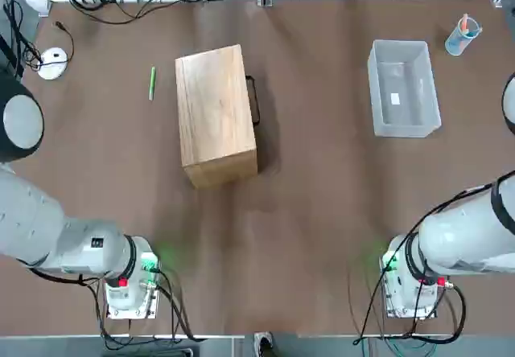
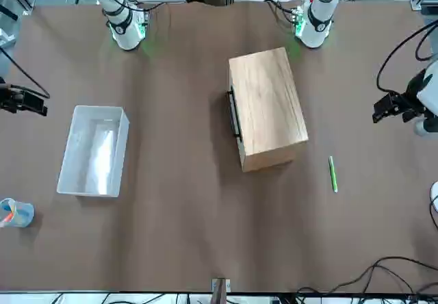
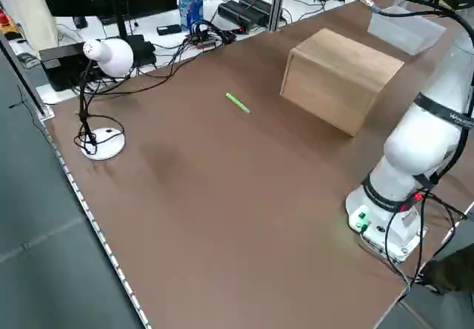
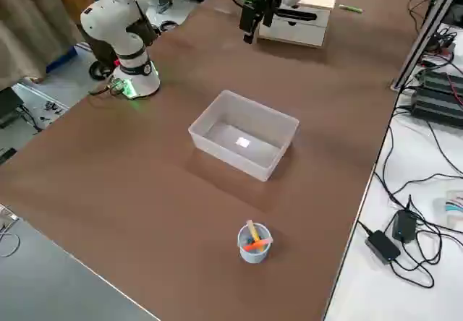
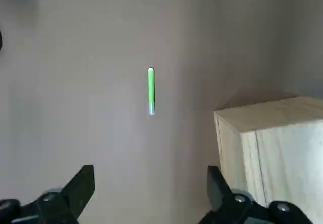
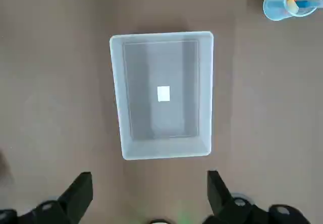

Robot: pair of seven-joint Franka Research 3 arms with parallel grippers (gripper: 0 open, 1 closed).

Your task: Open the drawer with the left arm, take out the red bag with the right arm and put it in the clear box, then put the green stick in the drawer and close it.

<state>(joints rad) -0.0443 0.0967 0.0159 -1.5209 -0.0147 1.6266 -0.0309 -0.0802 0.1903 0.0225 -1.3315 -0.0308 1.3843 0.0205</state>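
Nothing done yet: drawer (image 1: 250,100) shut, clear box (image 1: 402,88) empty, green stick (image 1: 151,83) on bench, both jaws open and empty

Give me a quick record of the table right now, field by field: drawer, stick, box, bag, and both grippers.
drawer: shut, handle facing the clear box
green stick: flat on the table, beside the cabinet, opposite the handle side
clear box: empty, white label on its floor
red bag: not visible
left gripper: open, above the table near the stick
right gripper: open, above the box
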